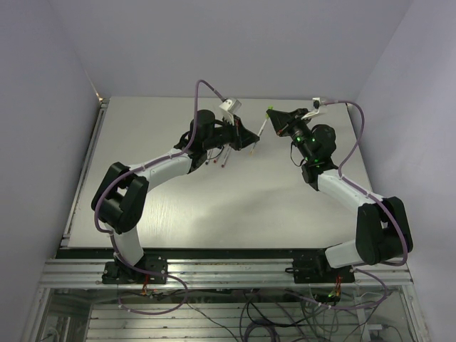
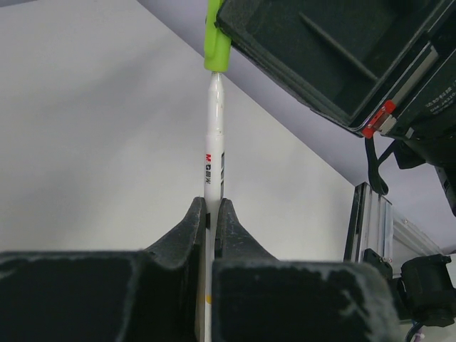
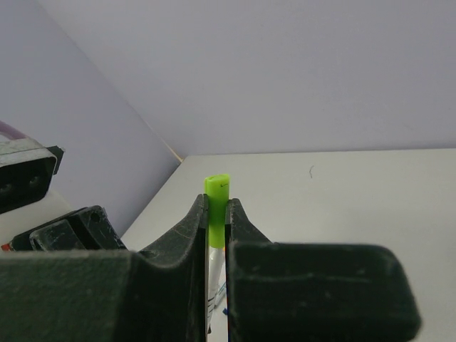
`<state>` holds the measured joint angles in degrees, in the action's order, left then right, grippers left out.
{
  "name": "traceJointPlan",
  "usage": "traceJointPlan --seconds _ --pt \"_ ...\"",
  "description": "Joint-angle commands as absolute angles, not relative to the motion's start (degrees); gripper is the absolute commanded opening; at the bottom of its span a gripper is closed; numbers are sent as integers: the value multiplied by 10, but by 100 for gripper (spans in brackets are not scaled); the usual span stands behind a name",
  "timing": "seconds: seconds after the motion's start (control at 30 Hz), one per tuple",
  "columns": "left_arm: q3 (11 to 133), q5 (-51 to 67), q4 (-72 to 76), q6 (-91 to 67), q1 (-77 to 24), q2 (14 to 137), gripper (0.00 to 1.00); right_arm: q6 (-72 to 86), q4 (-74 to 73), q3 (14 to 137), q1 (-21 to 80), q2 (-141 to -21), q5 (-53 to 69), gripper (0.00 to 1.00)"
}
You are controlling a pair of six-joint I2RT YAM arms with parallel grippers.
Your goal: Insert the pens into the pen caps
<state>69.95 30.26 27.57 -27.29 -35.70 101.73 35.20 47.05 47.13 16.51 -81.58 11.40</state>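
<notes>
Tabletop [image 1: 214, 206]: perhaps three pens [image 1: 226, 159]; left hand [image 2: 212, 206] grips one pen [image 2: 214, 135], right hand [image 3: 217, 206] one cap [image 3: 217, 187].

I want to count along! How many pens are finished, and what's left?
In hand: the left pincer grips a thin white pen barrel, its tip just inside the stubby light green plastic cap gripped by the right pincer. Done: nothing I can confirm. Left: the other thin pens lying on the pale table by the left arm; too small to see whether capped.
</notes>
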Motion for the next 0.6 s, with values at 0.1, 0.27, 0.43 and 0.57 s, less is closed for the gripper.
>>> traceJointPlan --seconds 0.1,0.27,0.43,0.57 --pt "703 316 319 -279 -356 1010 7 350 488 471 168 -820 118 0" --pt "703 311 321 -279 -355 1010 7 353 485 472 168 -822 121 0" --pt "706 309 341 -292 -355 1015 7 365 488 469 170 -828 137 0" --pt "708 310 377 -318 -354 1024 7 375 490 469 170 -838 165 0"
